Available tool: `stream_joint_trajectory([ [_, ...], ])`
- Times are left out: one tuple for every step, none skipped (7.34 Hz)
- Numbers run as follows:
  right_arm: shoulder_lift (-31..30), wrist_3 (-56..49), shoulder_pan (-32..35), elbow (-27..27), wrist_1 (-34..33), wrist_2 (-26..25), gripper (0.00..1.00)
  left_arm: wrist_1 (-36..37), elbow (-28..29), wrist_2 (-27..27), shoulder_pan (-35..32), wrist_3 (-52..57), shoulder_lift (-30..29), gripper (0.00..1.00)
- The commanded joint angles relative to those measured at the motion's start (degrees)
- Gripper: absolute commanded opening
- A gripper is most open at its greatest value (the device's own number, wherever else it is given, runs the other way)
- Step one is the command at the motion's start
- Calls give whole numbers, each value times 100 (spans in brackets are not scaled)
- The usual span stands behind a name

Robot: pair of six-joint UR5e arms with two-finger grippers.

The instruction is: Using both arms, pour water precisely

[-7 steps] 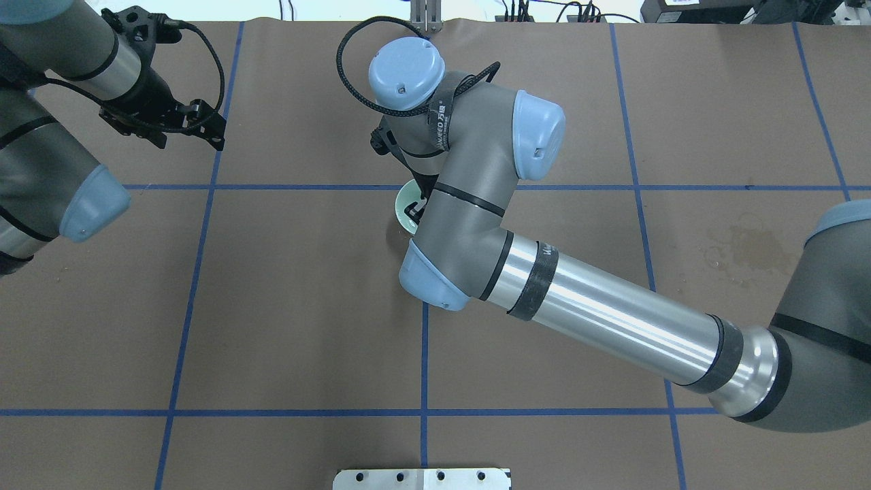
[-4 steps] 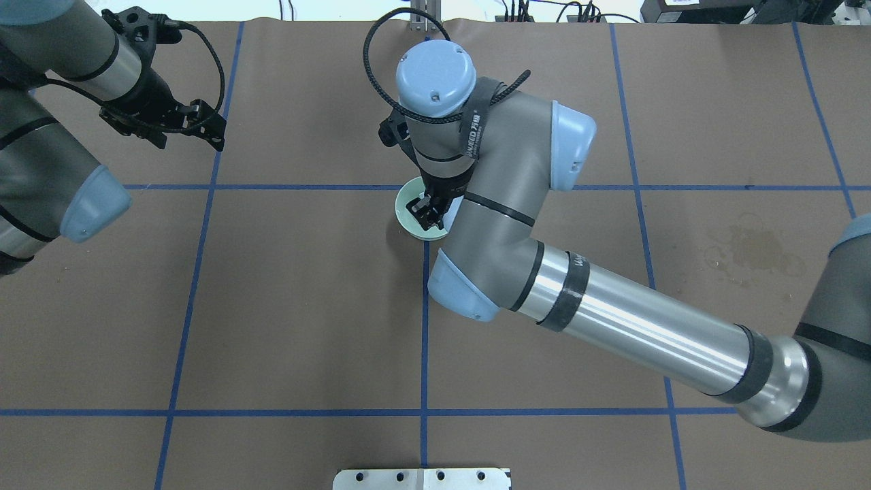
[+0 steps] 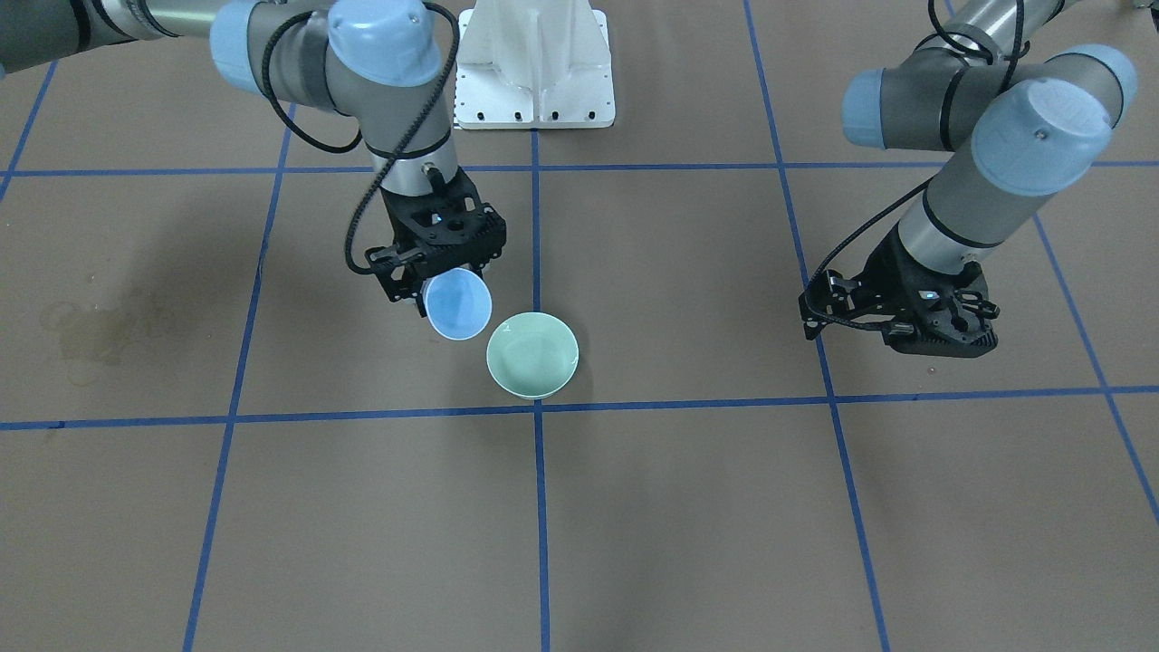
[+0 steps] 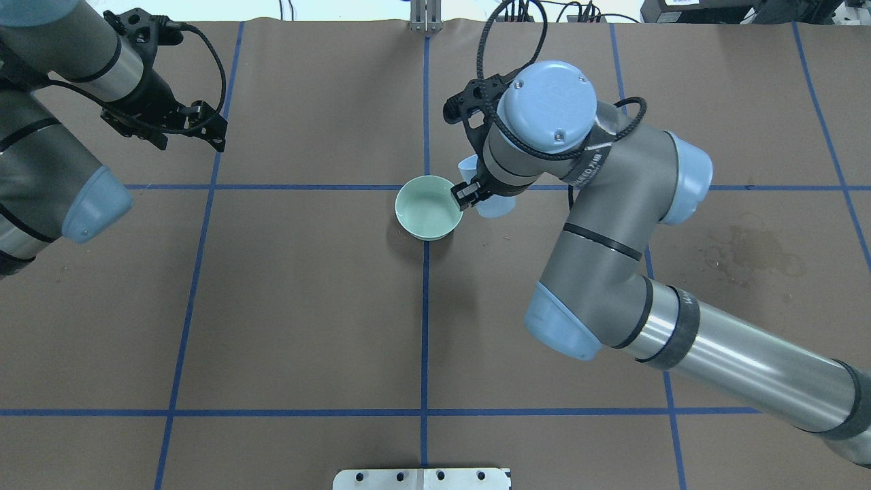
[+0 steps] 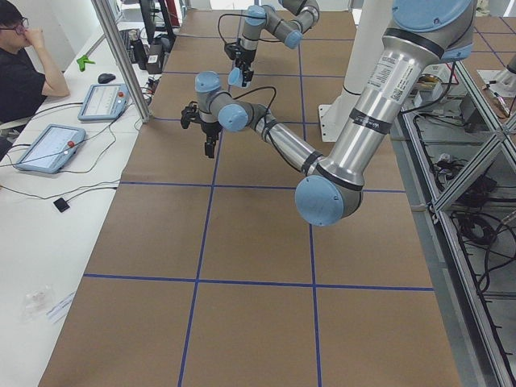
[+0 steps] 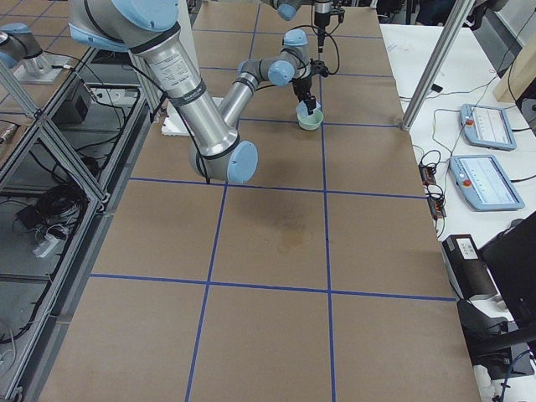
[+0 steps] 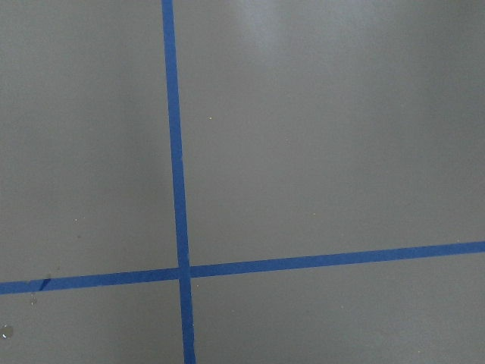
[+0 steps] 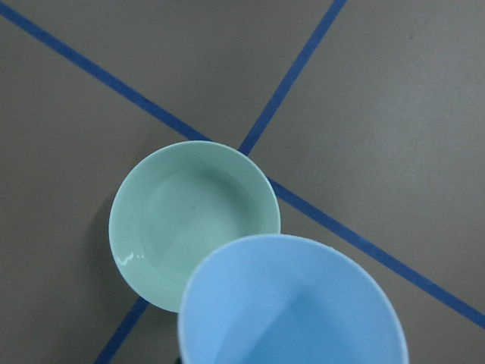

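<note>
Right arm (image 4: 680,347) has swung its wrist sideways since half a second back. The right claw (image 3: 441,272) was parked over the green bowl (image 4: 405,219) then, and now it sits just off the bowl's rim. Left arm (image 4: 41,177) hasn't budged.

Going across:

- **Left side:** The left claw (image 4: 204,131) hangs over bare brown surface (image 4: 306,306), well apart from everything else. Its wrist cam only shows blue tape lines. It looks empty, but I can't tell if the fingers are spread or closed.
- **Bowl:** It stands on the surface just beside and below the right claw, on the side toward the left claw.
- **Water:** There's a faint sheen and a couple of white glints low inside the bowl, which I read as the water (image 8: 182,224). It's barely visible though, so no promises.
- **Right side:** The right claw is clamped on a blue cup (image 3: 459,308), which is lifted and tipped with its mouth facing away from the robot. I can't make out any liquid in the cup.
- **Further out:** Beyond that claw, on the far side from the bowl, there's a dried-looking stain (image 4: 748,248) on the surface.

Handling guesses:

- **Cup:** It looks like thin, light plastic, so it'll flex if squeezed hard and get slick when wet. A grip on the wall just under the rim seems right.
- **Bowl:** It looks glazed, stiff, heavier and chippable. I'd pinch its rim, one finger inside and one outside.
- **Water:** It'll slosh, so slow tilts.
</note>
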Motion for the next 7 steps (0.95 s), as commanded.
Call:
stream_joint_trajectory([
  [-815,469,185,661,552,-819,0,0,-15,0,2,-34,-3,100],
  [-1175,930,248,662,999,-1248,0,0,2,9,2,-34,6,100],
  [-1457,2223,344,671,1387,-1365,0,0,20,9,2,-25,6,100],
  [-1712,3001,380,732,1425,-1906,0,-9,20,9,2,-34,-3,100],
  [-2089,3244,371,819,1408,-2703,0,-9,20,9,-6,-25,6,100],
  [-2606,3368,371,924,1417,-3137,0,-9,11,9,2,-34,6,100],
  [-3177,3578,380,1108,1400,-3533,0,-9,-15,9,-6,-51,6,100],
])
